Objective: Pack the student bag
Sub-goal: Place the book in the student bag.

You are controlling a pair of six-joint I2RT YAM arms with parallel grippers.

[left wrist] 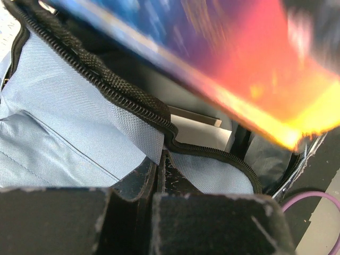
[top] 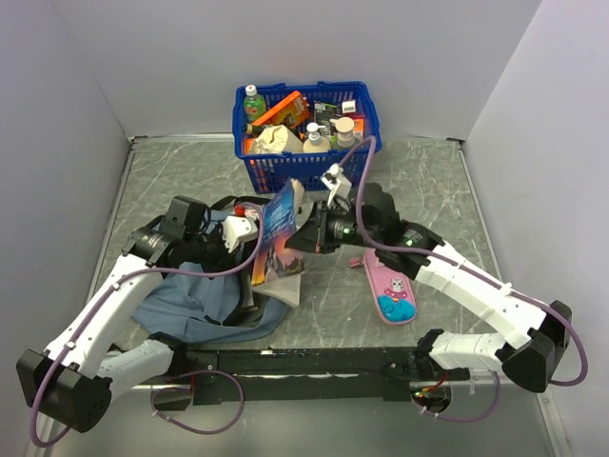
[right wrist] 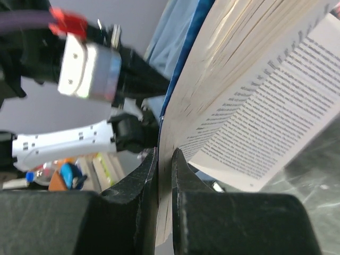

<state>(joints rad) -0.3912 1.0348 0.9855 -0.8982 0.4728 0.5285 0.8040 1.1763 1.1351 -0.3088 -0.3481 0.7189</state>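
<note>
We show the left pincer [left wrist: 160,162] closed on the zip edge of the student bag [top: 205,307], slumped on the worktop [top: 428,190] by the left arm [top: 105,305]; the right pincer [right wrist: 163,170] clamps an open book [top: 279,238] at the bag's mouth, its print too blurred to read

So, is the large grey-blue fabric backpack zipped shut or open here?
Open. The backpack gapes: its black zip edge rims a dark interior, the left gripper pinching that lip under the blue paperback book.
</note>
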